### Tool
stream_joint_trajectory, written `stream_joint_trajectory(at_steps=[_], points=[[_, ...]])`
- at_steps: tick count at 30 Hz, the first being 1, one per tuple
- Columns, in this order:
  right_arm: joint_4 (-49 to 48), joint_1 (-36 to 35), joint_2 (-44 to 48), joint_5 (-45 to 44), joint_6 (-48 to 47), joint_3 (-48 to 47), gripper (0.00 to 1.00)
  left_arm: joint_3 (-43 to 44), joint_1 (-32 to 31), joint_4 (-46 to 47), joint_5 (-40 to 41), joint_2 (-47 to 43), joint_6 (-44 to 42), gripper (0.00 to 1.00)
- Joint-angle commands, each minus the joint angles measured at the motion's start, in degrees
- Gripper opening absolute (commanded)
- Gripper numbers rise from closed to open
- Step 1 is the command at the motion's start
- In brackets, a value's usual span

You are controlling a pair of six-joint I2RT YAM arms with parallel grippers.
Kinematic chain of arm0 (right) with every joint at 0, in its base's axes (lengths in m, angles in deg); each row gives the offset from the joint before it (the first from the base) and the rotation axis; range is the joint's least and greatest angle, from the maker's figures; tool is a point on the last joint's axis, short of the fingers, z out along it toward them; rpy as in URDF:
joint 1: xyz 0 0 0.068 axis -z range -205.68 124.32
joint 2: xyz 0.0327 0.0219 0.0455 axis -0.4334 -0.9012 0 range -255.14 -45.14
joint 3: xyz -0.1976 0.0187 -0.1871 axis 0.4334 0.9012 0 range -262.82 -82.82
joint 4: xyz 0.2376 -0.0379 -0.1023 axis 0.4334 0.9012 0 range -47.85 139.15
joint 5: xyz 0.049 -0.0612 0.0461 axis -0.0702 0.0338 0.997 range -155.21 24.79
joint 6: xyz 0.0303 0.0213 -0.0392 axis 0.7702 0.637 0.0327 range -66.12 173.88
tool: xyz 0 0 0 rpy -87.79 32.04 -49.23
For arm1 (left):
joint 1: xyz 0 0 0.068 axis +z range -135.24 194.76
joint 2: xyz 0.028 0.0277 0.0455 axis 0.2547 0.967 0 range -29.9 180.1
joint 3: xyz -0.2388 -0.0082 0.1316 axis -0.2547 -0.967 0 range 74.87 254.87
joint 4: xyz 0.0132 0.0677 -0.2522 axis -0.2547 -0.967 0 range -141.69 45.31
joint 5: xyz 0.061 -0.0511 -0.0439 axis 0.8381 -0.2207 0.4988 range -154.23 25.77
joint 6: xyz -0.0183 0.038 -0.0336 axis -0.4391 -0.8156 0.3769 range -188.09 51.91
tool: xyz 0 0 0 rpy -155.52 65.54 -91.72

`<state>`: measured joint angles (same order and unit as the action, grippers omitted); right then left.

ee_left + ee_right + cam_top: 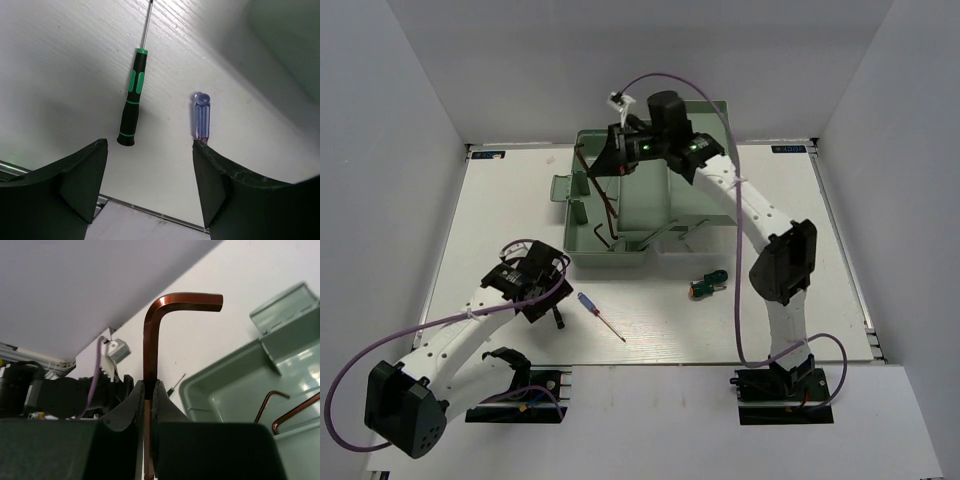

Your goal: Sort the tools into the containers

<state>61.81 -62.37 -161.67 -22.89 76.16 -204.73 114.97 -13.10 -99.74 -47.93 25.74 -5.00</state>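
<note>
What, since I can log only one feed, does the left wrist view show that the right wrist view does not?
Only left wrist: a blue-handled screwdriver lying on the white table, ahead of the open left end effector. Only right wrist: the right end effector shut on a reddish-brown hex key, plus a mint-green tray holding two more hex keys. Both: the white table and a black-and-green screwdriver.
</note>
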Motion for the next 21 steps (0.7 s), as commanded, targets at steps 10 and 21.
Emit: stream_joint_trajectory(at_steps=[10,21], points=[[5.0,-2.4,-8.0,-22.9,-1.8,0.1,0.0,-3.9,2.1,4.7,3.4,2.4,0.5,0.73],[6.6,-4.9,-11.2,-29.7,-4.8,-1.8,0.0,-6.0,3.8,11.0,3.9,7.8,-4.6,0.66]])
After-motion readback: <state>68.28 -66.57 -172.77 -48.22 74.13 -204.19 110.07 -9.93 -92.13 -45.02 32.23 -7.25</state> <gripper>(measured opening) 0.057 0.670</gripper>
